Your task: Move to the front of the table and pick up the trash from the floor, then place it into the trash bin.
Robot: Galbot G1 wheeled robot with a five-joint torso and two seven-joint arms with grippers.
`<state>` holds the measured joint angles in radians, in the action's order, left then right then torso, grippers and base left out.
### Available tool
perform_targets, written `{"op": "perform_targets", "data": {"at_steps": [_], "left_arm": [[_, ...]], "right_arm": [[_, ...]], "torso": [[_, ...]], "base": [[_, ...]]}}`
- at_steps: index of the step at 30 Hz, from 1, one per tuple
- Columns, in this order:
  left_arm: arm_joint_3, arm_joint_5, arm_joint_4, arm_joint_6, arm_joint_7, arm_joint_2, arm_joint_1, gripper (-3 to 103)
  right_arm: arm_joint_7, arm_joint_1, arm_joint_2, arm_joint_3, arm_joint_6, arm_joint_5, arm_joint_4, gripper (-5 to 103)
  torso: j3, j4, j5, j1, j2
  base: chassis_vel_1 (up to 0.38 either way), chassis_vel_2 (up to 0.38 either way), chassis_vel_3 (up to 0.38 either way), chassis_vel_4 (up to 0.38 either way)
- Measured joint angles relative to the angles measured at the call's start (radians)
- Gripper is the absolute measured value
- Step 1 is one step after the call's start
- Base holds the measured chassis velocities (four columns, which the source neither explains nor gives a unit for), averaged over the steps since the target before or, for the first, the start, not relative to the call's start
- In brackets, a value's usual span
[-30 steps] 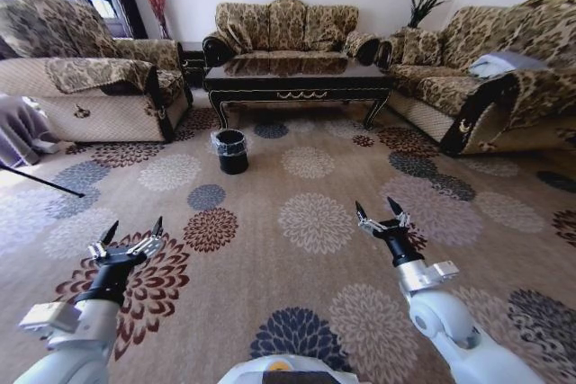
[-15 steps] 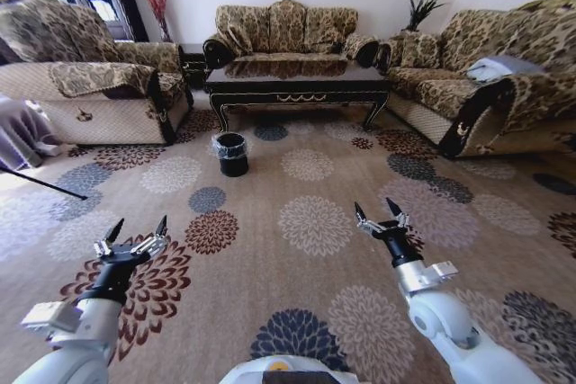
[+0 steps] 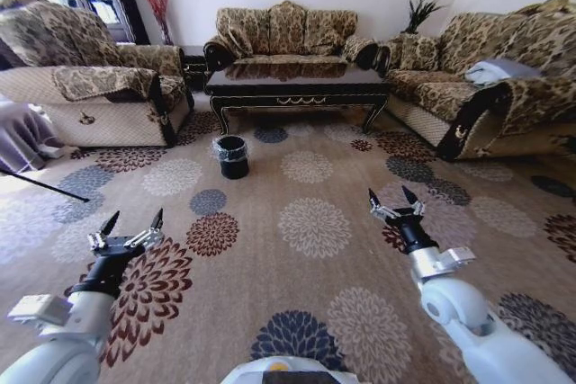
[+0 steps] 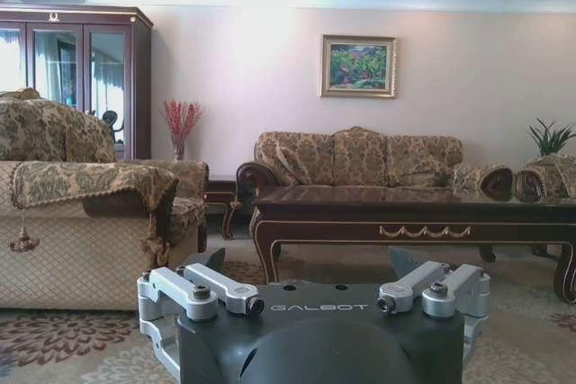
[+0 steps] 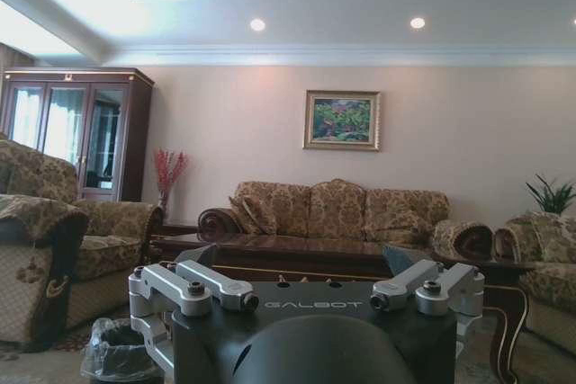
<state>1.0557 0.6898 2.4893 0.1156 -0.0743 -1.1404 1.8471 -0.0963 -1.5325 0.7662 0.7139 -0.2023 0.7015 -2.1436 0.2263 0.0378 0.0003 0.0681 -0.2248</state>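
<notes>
The table is long, low and dark with gold trim, standing in front of the far sofa across the carpet; it also appears in the left wrist view as the table. The trash bin, black with a clear liner, sits on the carpet to the front left of the table, and the right wrist view catches the trash bin low down. The trash is out of view. My left gripper and right gripper hover open and empty over the carpet, well short of the bin.
Patterned sofas flank the carpet: one sofa on the left, one sofa on the right, one sofa behind the table. A thin dark rod lies on the floor at far left. The flowered carpet stretches open between me and the table.
The whole head view has shifted slightly, the room sitting a little lower, so the camera has moved. My right gripper now sits a bit farther right and higher; the left is much the same.
</notes>
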Motion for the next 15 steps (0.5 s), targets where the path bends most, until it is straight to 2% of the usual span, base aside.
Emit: {"op": "perform_targets", "data": {"at_steps": [4,8,15], "left_arm": [[0.03,0.039,-0.052,0.008,0.004,0.035,-0.036,100],[0.057,0.074,-0.082,0.011,0.004,0.051,-0.06,100],[0.102,0.124,-0.105,0.021,0.011,0.085,-0.095,100]], "right_arm": [[0.047,-0.036,-0.052,0.098,0.035,0.051,-0.017,100],[0.072,-0.07,-0.068,0.143,0.043,0.079,-0.019,100],[0.042,-0.094,-0.031,0.152,0.045,0.058,-0.024,100]], "torso": [[0.017,0.0,-0.0006,0.003,-0.02],[0.031,0.0001,-0.0003,0.006,-0.036],[0.049,0.0001,-0.0002,0.015,-0.064]], "base": [[0.0,0.0,0.0,0.0],[0.0,0.0,0.0,0.0],[0.0,0.0,0.0,0.0]]}}
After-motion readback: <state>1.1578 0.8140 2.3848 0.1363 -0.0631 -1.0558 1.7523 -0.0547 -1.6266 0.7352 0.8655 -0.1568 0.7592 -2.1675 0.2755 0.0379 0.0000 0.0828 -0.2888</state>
